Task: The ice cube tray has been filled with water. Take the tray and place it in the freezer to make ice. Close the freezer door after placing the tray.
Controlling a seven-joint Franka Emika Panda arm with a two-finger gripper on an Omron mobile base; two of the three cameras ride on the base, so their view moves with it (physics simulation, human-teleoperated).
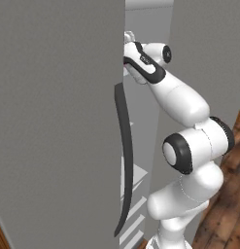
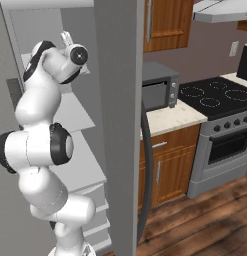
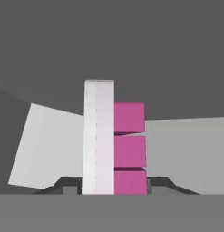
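Note:
In the hand view the ice cube tray (image 3: 99,136) stands on edge between my fingertips, a pale lavender-white slab with pink-purple cells (image 3: 129,149) on its right side. My gripper (image 3: 114,185) is shut on it. Behind the tray are the freezer's grey inner walls and a pale shelf (image 3: 50,149). From the base views my arm reaches up into the open freezer (image 1: 53,121). The hand (image 1: 136,57) is deep inside near the top, past the door edge and its dark curved handle (image 1: 125,155). A white piece of the hand (image 2: 66,38) pokes up.
The freezer's open door (image 2: 120,125) with its dark handle (image 2: 146,165) stands close to my arm's right. Grey shelves (image 2: 77,115) lie below the hand. Beyond the door are a microwave (image 2: 160,90) on the counter, a stove (image 2: 215,100) and wooden cabinets (image 2: 165,165).

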